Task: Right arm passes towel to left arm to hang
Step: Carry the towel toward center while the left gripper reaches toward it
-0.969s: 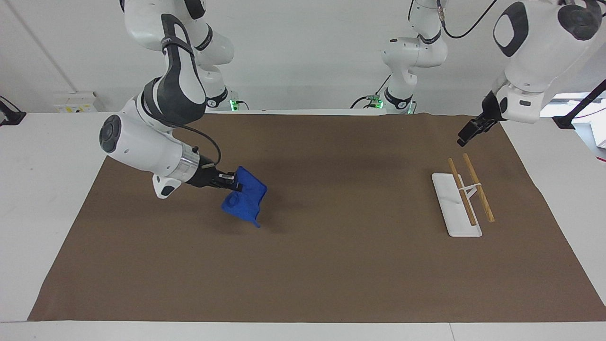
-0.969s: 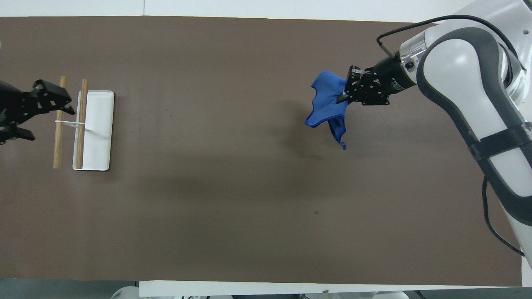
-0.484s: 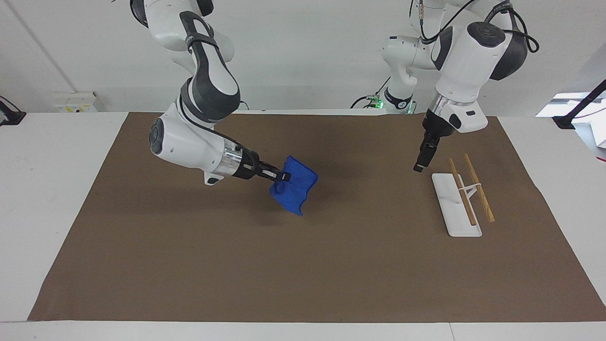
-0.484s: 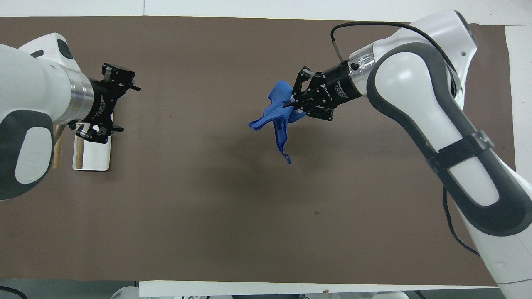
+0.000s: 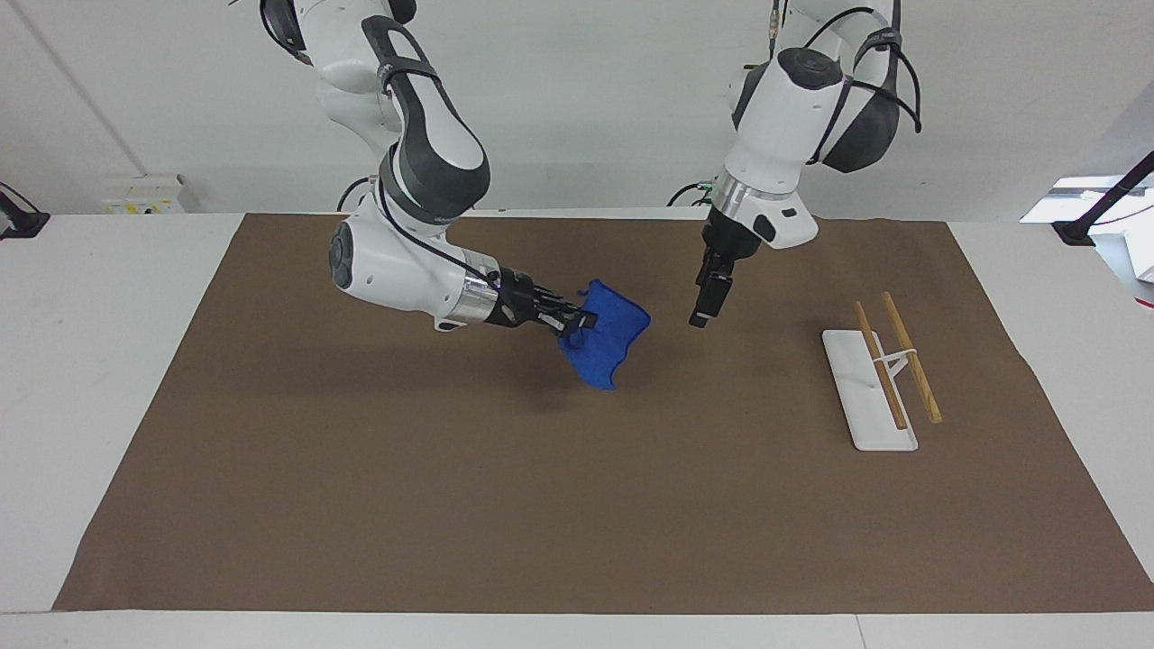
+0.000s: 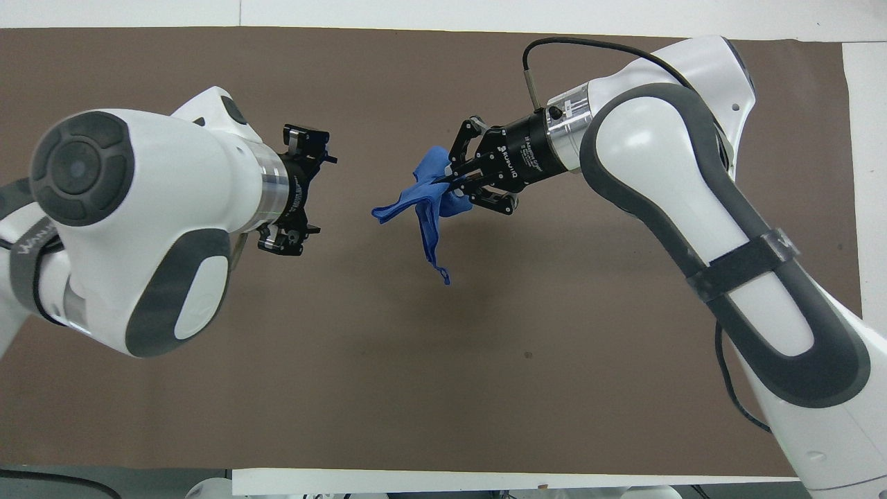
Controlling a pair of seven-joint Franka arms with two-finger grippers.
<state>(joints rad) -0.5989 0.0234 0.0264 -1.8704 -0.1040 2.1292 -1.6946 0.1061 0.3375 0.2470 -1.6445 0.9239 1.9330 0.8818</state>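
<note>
Right arm (image 5: pixel 406 162): it comes in from its own end of the table and reaches to the middle of the brown mat (image 5: pixel 541 505), with the wrist low and almost level.

Right gripper (image 5: pixel 577 321): it is raised over the middle of the mat, with the fingers closed on the upper edge of the towel. In the overhead view (image 6: pixel 454 181) the two fingers meet on the cloth.

Towel (image 5: pixel 607 333): it is blue, held up in the air and not touching the mat. It starts at the tips of the right gripper's fingers and spreads from them toward the left gripper, and the rest hangs down under the grip. In the overhead view (image 6: pixel 419 201) one part goes flat toward the left arm's end of the table, and a narrow strip falls away with a small loop at its lowest corner.

Left arm (image 5: pixel 793 99): it bends down from above, with the wrist pointing down at the mat.

Left gripper (image 5: pixel 708 302): it hangs over the mat between the towel and the rack, near the towel but apart from it. In the overhead view (image 6: pixel 296 190) the fingers stand wide apart, with the opening toward the towel, and nothing is between them.

Rack (image 5: pixel 879 374): it has a white flat base with two wooden bars on a thin white support. It stands on the mat toward the left arm's end, well apart from both grippers, and no cloth is on the bars.
</note>
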